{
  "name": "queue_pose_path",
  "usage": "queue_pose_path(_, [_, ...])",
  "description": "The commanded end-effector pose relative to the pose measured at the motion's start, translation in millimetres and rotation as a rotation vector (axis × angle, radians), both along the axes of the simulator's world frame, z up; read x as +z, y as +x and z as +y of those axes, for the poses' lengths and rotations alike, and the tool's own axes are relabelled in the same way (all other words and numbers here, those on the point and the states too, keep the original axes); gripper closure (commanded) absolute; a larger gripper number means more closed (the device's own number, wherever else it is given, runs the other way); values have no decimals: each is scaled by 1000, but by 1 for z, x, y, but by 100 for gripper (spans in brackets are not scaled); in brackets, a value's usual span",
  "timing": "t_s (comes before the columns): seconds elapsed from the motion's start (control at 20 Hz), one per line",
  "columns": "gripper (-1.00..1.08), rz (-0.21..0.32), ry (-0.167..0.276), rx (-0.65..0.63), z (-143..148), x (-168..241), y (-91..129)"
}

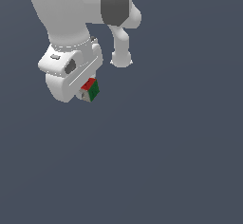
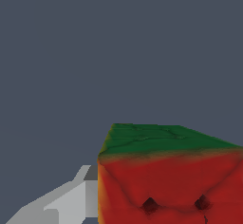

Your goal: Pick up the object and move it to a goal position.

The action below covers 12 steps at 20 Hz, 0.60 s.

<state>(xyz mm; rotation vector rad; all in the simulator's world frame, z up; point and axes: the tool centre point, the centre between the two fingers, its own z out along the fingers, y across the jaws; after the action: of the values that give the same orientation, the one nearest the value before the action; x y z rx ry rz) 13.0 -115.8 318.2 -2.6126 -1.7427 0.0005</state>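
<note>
The object is a small cube with a red face, a green face and a pale side, tucked under the white hand of my arm in the upper left part of the exterior view. My gripper is shut on it. Up close in the wrist view the object shows its red face with dark dots and its green face. One grey finger presses against its side. The other finger is outside the picture.
A plain dark blue-grey surface fills both views. The white arm's links and a grey joint occupy the upper left of the exterior view. Nothing else shows.
</note>
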Motion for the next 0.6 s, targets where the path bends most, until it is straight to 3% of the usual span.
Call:
queue_pose_path(0.0, [108,-1,0,0,-6,27,-3])
queue_pose_path(0.55, [108,-1,0,-2,-23,95,-9])
